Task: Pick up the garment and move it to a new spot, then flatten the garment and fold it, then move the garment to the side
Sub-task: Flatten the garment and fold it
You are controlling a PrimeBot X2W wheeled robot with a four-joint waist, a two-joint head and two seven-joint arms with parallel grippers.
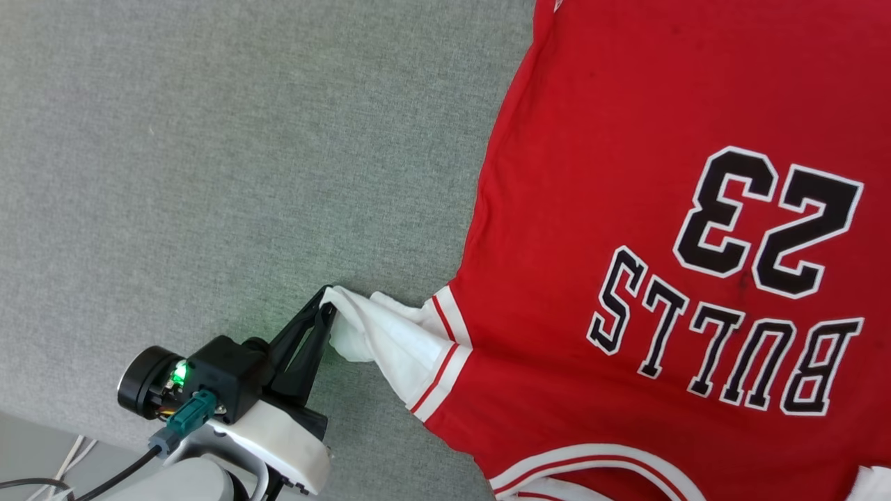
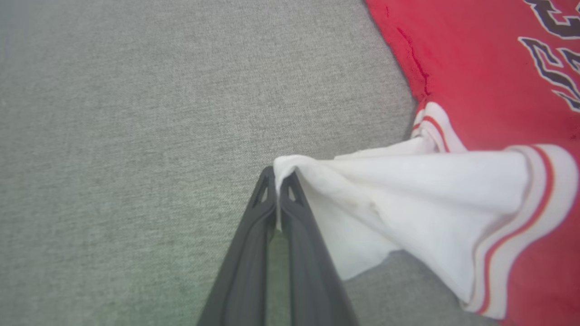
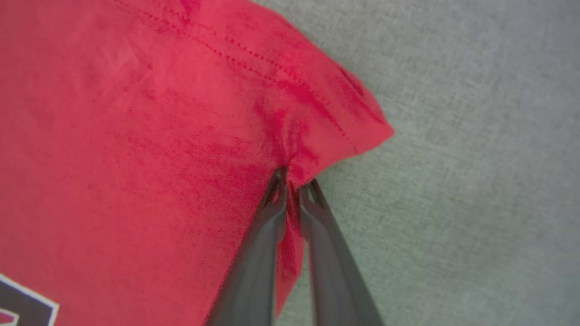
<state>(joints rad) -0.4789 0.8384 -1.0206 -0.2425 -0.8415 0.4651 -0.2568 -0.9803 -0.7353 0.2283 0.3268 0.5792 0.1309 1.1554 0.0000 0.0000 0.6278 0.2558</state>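
Where it lies spread flat, print side up, the garment (image 1: pixel 626 139) covers the right half of the head view on a bench (image 1: pixel 209 174) covered in grey fabric. Its long axis runs from the near edge of that view to the far edge, leaning a little to the left toward the near end. The striped neck trim (image 1: pixel 592 459) is at the near end and the red body stretches away toward the top. From the head, the black "BULLS 23" print (image 1: pixel 731 278) therefore reads upside down, with the 23 farther out than the word.

The white sleeve (image 1: pixel 390 334) on the robot's left side sticks out sideways from the body past its red-and-white striped band and is drawn into a bunched point.

The left claw (image 1: pixel 327 300) is narrowed onto that point, its 2 dark fingers pinching the tip of the white cloth between them. In the left wrist view the sleeve fans out from the pinch toward the red body, with part of it raised off the bench.

In the right wrist view, the right claw (image 3: pixel 294 179) is closed on a red corner of the garment just beside a stitched edge, and the cloth puckers into folds at the grip.

Past the bench edge at the lower left of the head view, a white cable (image 1: pixel 73 449) lies on a paler surface.
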